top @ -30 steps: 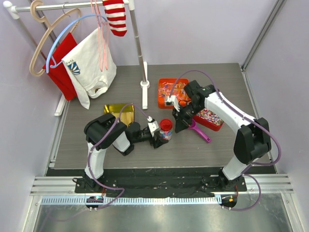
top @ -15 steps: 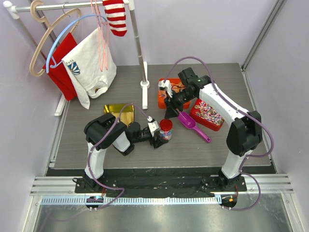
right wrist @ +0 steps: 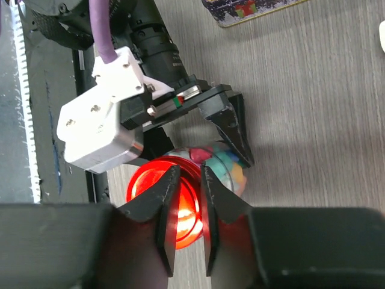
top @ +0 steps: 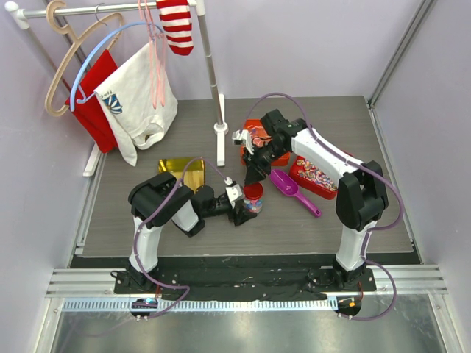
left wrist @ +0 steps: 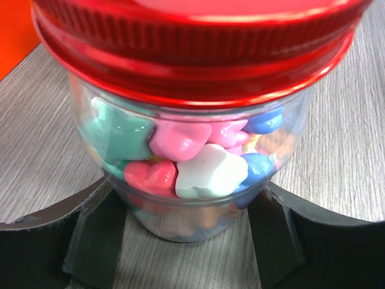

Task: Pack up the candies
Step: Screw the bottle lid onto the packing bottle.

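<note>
- Top view: my right gripper point(top: 251, 179) has left the purple scoop point(top: 294, 190) and swung across. A second ago it was by the scoop; now it hangs just over the jar point(top: 252, 198).
- The scoop lies loose on the table point(top: 147, 220), at 3 o'clock of the jar. The orange tin point(top: 252, 151) is at 12 o'clock and the red tin point(top: 318, 179) at about 2.
- My left gripper point(top: 240, 205) has not shifted and clamps the jar from 9 o'clock.
- Left wrist: the candies point(left wrist: 180, 141) are inside the jar, pastel pieces heaped against the glass up to the shoulder. The red lid point(left wrist: 192, 42) is on. My left fingers point(left wrist: 96, 235) hug the base at 8 and 4 o'clock, holding it.
- Right wrist: my right jaws are narrow and hold nothing. The lid glows red in the gap just beneath them.
- I cannot tell whether they touch the lid.
- Reading: scooping looks finished, and the move to the lid suggests closing up. I judge the packing nearly done, with the lid's seating the open question.
</note>
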`<act>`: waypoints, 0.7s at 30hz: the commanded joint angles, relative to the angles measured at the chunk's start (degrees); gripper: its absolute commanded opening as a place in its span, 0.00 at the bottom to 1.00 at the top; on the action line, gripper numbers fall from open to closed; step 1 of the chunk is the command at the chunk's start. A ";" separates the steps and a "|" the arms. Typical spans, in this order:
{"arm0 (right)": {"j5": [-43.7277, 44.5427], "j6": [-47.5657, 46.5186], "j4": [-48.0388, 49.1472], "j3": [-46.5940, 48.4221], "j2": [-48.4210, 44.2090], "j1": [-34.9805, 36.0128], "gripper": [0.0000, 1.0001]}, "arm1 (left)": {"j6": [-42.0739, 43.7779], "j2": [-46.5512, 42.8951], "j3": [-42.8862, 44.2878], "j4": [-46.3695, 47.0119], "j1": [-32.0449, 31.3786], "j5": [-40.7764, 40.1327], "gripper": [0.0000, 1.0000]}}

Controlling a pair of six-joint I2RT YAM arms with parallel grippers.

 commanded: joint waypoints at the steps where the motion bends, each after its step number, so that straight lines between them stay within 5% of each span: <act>1: -0.72 -2.39 -2.57 -1.90 -2.04 -0.16 0.22 | -0.48 1.20 0.49 11.08 0.26 -0.83 0.37; 21: -0.02 -7.58 -11.63 -6.55 -6.17 -3.50 0.13 | -1.54 1.03 0.76 11.08 0.70 -1.00 0.36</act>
